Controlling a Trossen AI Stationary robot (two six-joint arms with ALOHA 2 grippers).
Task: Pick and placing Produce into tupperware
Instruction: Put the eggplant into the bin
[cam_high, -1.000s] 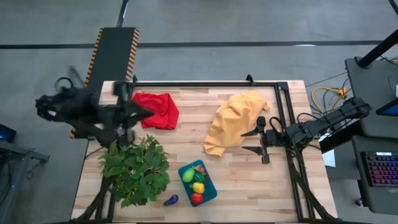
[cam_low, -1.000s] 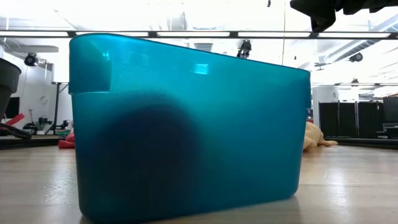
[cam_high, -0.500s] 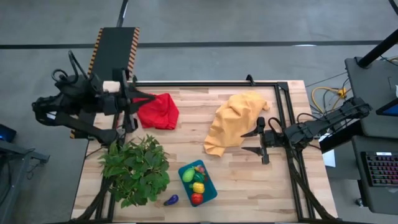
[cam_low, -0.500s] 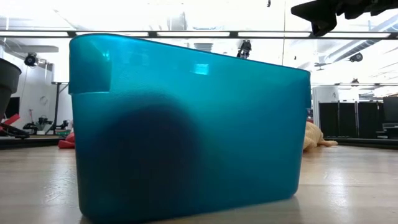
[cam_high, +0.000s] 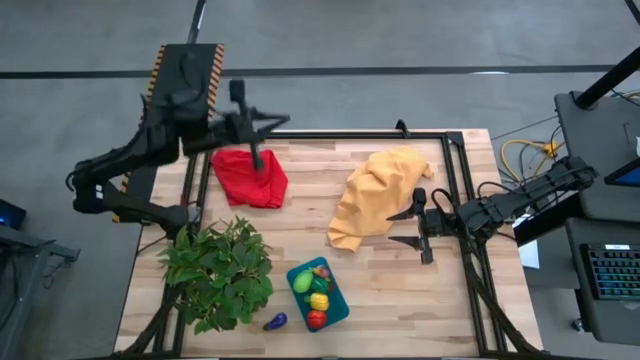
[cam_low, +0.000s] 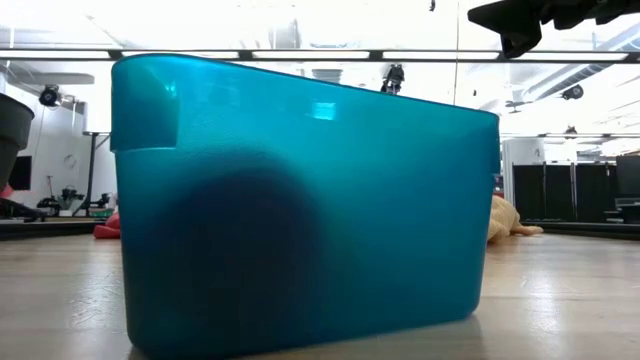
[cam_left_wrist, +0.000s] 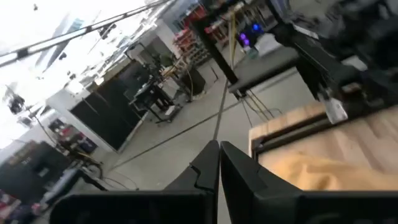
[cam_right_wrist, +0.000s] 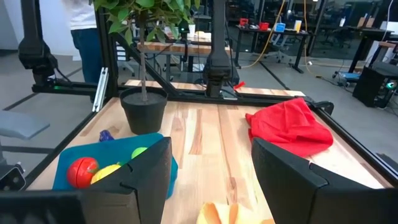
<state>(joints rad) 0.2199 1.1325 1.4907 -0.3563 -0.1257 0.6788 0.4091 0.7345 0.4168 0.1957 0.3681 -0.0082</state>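
Jaws pressed together, the left gripper (cam_high: 272, 122) hangs above the red cloth (cam_high: 252, 176); right gripper (cam_high: 414, 226) waits spread beside the yellow cloth (cam_high: 375, 195), both clear of the tupperware (cam_high: 333, 303).

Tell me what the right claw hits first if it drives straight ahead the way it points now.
Probably not the yellow-orange cloth: the open right claw points across the table above its lower edge. Past the cloth, bare wood follows, then the red cloth; what it hits first is unclear.
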